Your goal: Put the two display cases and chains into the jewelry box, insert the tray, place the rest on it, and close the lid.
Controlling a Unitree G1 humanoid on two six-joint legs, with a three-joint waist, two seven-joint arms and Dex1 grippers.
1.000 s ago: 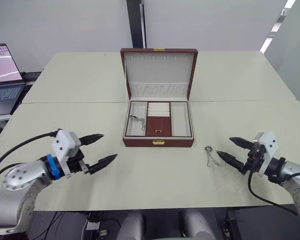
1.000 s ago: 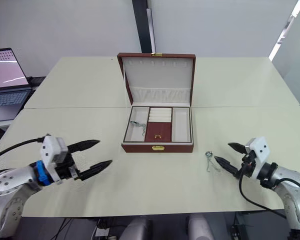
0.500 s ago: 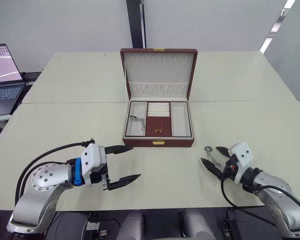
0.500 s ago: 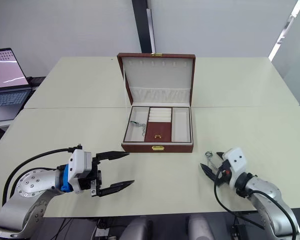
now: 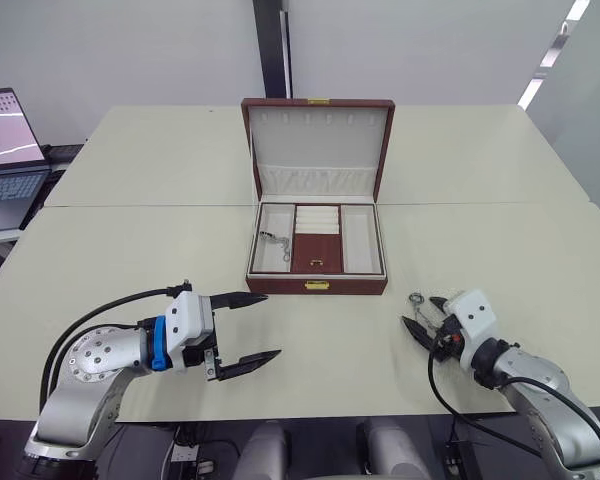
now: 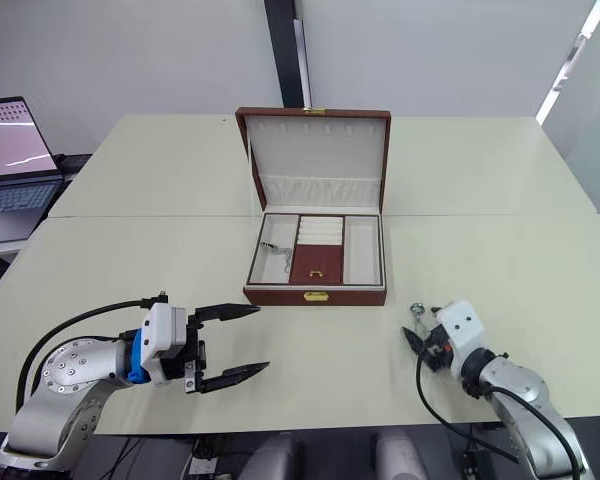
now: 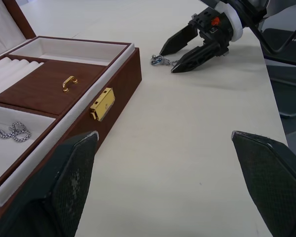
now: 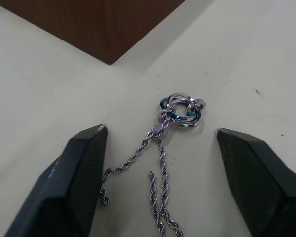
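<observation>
One jewelry box (image 5: 317, 260) stood on the table (image 5: 160, 250), with one tray (image 5: 317, 245) seated inside. Two chains were counted: one chain on the table (image 8: 167, 148) and one chain in the box (image 5: 273, 240). One laptop (image 5: 8, 140) was present.

the laptop (image 5: 5, 150) at the far left is cut off by the picture's edge. the tray (image 5: 316, 240) covers whatever lies deeper in the jewelry box (image 5: 316, 285). the chain (image 8: 160, 148) on the table runs past the right wrist view's edge between the right gripper's (image 8: 160, 185) spread fingers.
</observation>
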